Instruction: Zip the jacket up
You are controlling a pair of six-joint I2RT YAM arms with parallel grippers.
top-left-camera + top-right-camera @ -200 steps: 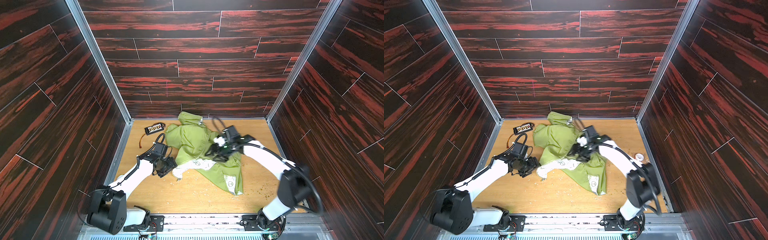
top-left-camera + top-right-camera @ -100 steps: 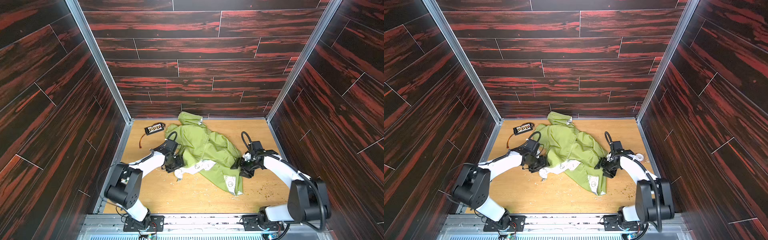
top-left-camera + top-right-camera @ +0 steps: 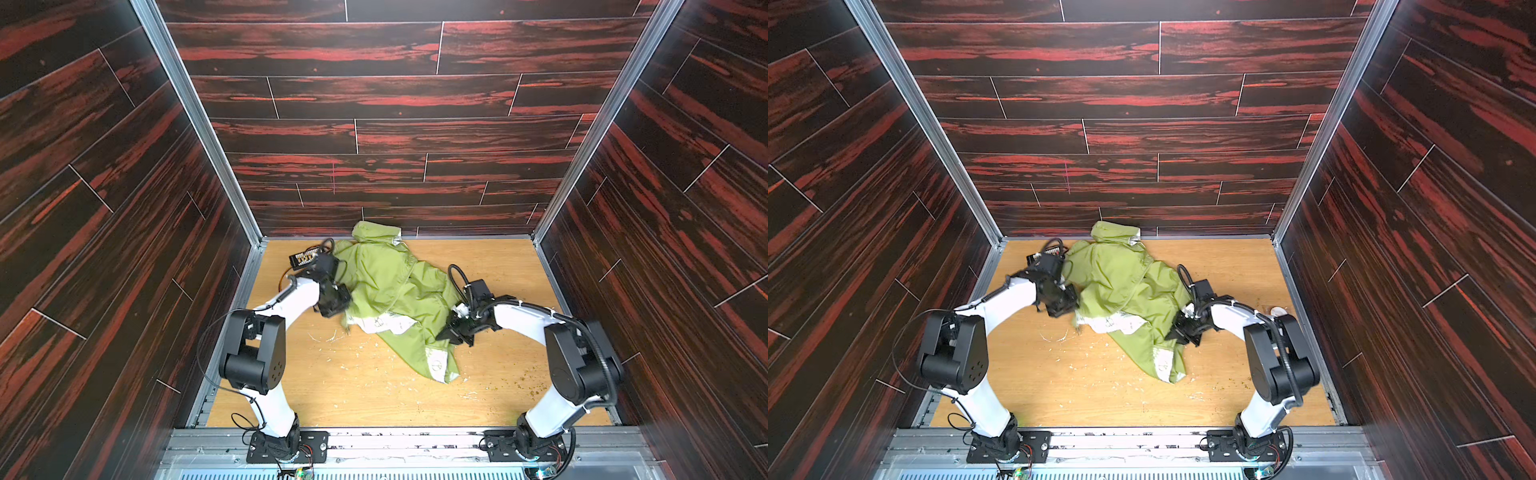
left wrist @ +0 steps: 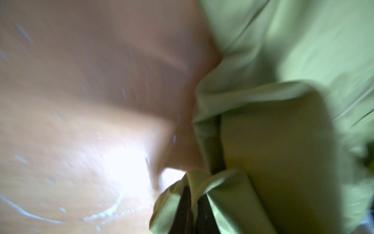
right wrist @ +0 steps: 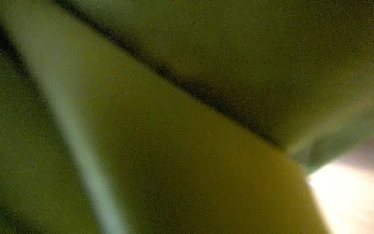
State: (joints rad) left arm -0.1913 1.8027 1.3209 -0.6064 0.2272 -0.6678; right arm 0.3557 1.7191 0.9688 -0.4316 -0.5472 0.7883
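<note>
A black cabled device lies at the jacket's far-left corner. The left gripper pinches the jacket's left edge. The crumpled jacket rests on the wooden table. The right gripper meets its right edge; whether its jaws are closed cannot be told.

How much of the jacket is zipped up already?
None yet. The jacket lies crumpled on the table, white lining showing. In hand: the left gripper is shut on a fold at one edge; the right gripper sits at the opposite edge, grip unclear. Left to do: spread it flat, bring the front edges together, zip it.
</note>
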